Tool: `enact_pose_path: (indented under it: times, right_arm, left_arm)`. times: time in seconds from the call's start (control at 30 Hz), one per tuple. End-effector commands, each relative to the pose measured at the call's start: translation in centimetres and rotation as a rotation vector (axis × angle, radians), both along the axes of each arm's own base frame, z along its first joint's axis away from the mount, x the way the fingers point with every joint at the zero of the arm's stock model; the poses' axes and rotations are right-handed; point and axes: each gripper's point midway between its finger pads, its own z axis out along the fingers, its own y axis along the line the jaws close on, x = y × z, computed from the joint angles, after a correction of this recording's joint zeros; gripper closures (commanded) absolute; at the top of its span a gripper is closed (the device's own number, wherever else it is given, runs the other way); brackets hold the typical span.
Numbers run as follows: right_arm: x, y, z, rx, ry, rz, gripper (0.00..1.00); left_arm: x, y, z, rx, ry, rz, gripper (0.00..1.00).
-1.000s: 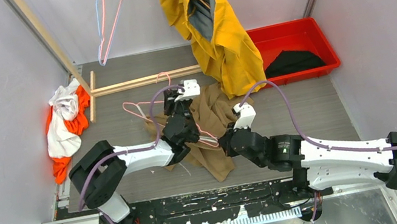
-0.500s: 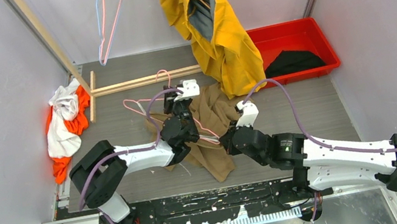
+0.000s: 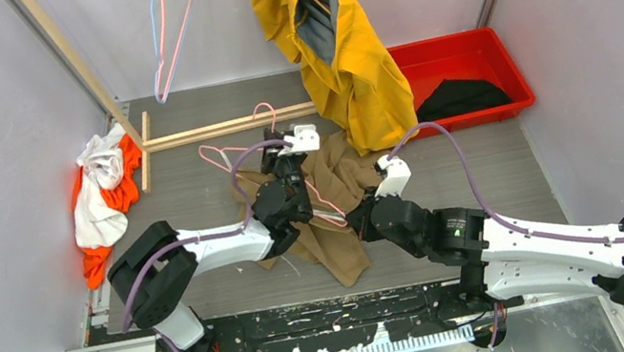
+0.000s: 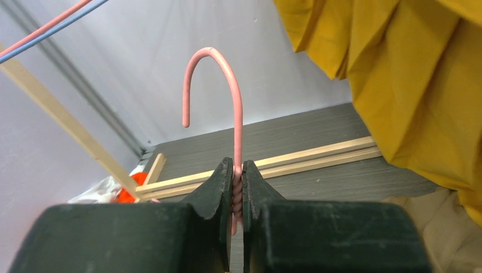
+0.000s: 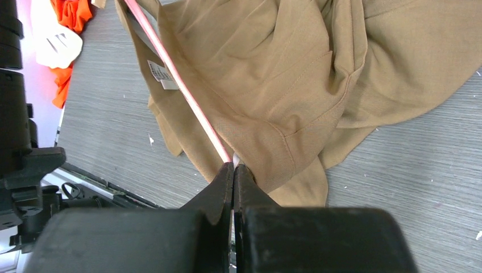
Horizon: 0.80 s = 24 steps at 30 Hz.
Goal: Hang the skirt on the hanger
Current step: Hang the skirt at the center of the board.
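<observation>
The tan skirt (image 3: 341, 171) lies crumpled on the grey table, seen close in the right wrist view (image 5: 273, 74). A pink wire hanger (image 3: 212, 155) runs over it. My left gripper (image 3: 276, 143) is shut on the hanger's twisted neck (image 4: 236, 187), with the hook (image 4: 227, 68) standing up above the jaws (image 4: 237, 170). My right gripper (image 3: 352, 217) is shut at the skirt's near edge (image 5: 233, 166), where the pink wire (image 5: 176, 79) meets the cloth. A small white bit shows between its tips.
A yellow garment (image 3: 332, 37) hangs at the back, just right of the skirt. A red bin (image 3: 502, 65) holds black cloth (image 3: 461, 96). Orange and white clothes (image 3: 103, 193) lie at the left. A wooden rack base (image 3: 222, 129) crosses behind; pink and blue hangers (image 3: 167, 37) hang above.
My left gripper has carried the hanger a little away from the arms and to the right. The right arm has shifted slightly right with it. Both grips are unchanged.
</observation>
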Motion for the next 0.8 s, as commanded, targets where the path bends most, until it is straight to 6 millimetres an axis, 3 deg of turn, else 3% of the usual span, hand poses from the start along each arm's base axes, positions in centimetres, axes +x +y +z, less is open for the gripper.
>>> enact_pose_path:
  times: [0.0, 0.1, 0.5, 0.77]
  right_arm:
    - [0.3, -0.3, 1.9, 0.047, -0.025, -0.022, 0.97]
    - [0.3, -1.3, 2.0, 0.021, -0.046, -0.035, 0.97]
    - [-0.1, -3.1, 4.0, -0.025, -0.122, 0.014, 0.97]
    - [-0.7, -1.1, 3.9, 0.009, -0.085, 0.098, 0.97]
  left_arm:
    - [-0.1, -1.1, 5.6, -0.11, -0.056, -0.118, 1.0]
    - [-0.7, -2.7, 4.7, -0.118, 0.058, -0.318, 1.0]
    - [-3.1, -3.5, 3.0, -0.207, 0.382, -0.849, 1.0]
    - [-1.5, -2.8, 2.1, -0.287, 0.355, -0.8, 1.0]
